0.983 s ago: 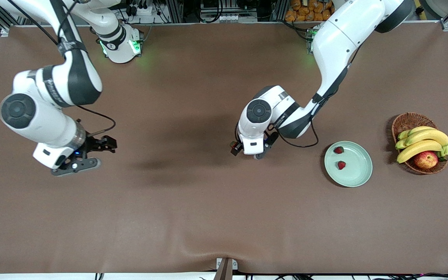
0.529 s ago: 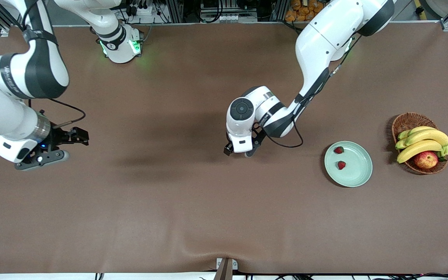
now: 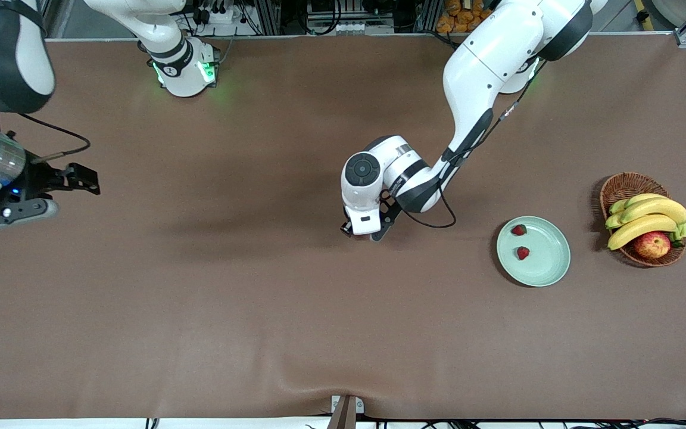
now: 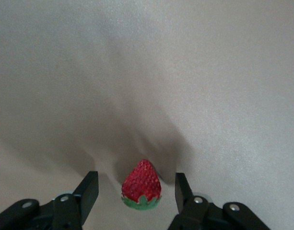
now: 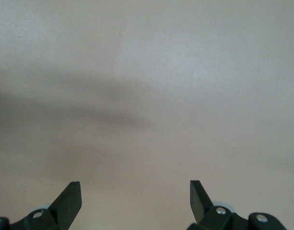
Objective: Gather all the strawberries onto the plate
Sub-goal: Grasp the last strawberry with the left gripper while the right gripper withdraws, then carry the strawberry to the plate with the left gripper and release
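Nearest the front camera, the plate (image 3: pixel 558 275) is sitting on the worktop (image 3: pixel 259 322) toward the left arm's end. It is already holding two strawberries: one (image 3: pixel 522 253) near its centre and another (image 3: pixel 518 229) at about twelve o'clock from the first, close to the rim. Both are probably lying there as finished deliveries, so one berry is left to fetch. At roughly two o'clock from the plate, a wicker basket (image 3: pixel 623 181) is carrying bananas (image 3: pixel 646 217) and an apple (image 3: pixel 652 244), which are no part of the job.

At about nine o'clock from the plate and well apart from it, the left tool (image 4: pixel 136 180) is standing low over the middle of the worktop. The forearm is reaching down from its base and the wrist is pointing steeply downward. The third strawberry (image 4: pixel 141 185) is lying on the worktop between its two fingers, cap toward the wrist. The fingers are partly open, with a gap showing on each side, so they are bracketing the berry without gripping it. Straddling it this way is lining up a pinch across its widest part.

The right tool (image 5: pixel 135 186) is moving away high over bare worktop at the right arm's end, wide open and holding nothing.
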You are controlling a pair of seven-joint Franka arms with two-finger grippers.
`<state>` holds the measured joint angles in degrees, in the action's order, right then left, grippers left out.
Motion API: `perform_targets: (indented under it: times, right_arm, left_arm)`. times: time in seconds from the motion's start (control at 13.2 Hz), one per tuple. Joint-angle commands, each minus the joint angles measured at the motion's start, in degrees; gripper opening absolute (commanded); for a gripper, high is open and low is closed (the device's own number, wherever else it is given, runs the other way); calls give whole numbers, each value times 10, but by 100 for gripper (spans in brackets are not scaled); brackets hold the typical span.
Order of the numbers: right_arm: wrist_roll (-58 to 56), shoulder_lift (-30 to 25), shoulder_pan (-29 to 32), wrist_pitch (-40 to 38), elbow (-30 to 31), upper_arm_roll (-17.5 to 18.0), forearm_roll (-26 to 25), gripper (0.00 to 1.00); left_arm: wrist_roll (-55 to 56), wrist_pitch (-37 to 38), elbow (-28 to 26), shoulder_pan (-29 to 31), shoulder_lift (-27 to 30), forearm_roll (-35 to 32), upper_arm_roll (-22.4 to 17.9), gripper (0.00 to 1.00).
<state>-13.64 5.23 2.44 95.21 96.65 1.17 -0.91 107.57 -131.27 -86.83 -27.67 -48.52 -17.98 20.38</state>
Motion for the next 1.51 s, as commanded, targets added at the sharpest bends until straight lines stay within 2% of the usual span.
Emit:
perform_targets:
  times: [0.0,0.08,0.38,0.53,0.83,1.13,1.29,1.44]
  right_arm:
    - [-2,-13,27,-50,-27,11,25,100]
    - [-2,-18,30,-52,-28,11,25,100]
    - [37,-21,44,-99,-58,9,24,100]
    - [48,-22,46,-121,-67,10,24,100]
    - [87,-49,42,-129,-68,16,20,100]
    - [115,-53,35,-129,-68,18,21,100]
    - [115,-53,36,-128,-68,16,20,100]
    - [114,-53,36,-127,-67,16,20,100]
  left_arm:
    - [2,-1,15,-11,-8,-14,-6,24]
    - [-1,-1,16,-10,-5,-14,-6,1]
    - [-15,0,17,7,15,-29,-6,0]
    - [-30,10,13,42,41,-29,-5,0]
    - [-202,90,9,131,95,-22,0,0]
    - [-382,174,1,215,110,-22,0,0]
    - [-465,182,-19,267,117,-23,0,0]
    - [-502,181,-40,294,116,-34,-3,0]
